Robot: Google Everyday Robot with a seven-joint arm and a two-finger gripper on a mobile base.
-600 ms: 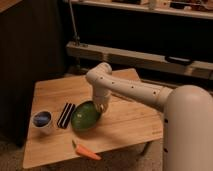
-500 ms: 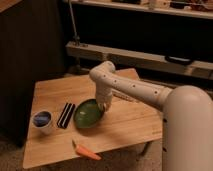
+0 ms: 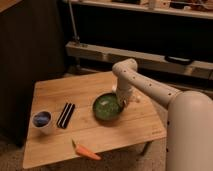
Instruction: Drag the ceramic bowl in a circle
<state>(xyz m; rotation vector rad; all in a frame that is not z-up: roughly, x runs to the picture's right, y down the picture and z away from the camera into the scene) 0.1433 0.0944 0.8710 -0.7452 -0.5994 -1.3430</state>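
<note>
The green ceramic bowl (image 3: pixel 106 107) is held by its rim above the wooden table (image 3: pixel 75 92), right of its middle. My gripper (image 3: pixel 121 101) is at the bowl's right rim, reaching down from the white arm (image 3: pixel 145 85) that comes in from the right. The gripper's tip is hidden against the rim and the arm's wrist.
A small white cup with a blue inside (image 3: pixel 42 120) stands at the table's left. A black flat bar (image 3: pixel 65 115) lies between the cup and the bowl. An orange carrot (image 3: pixel 86 151) lies near the front edge. A low shelf (image 3: pixel 150 57) runs behind the table.
The bowl has moved to the right and slightly farther back, away from the black bar. The gripper and the arm have moved right with it.
</note>
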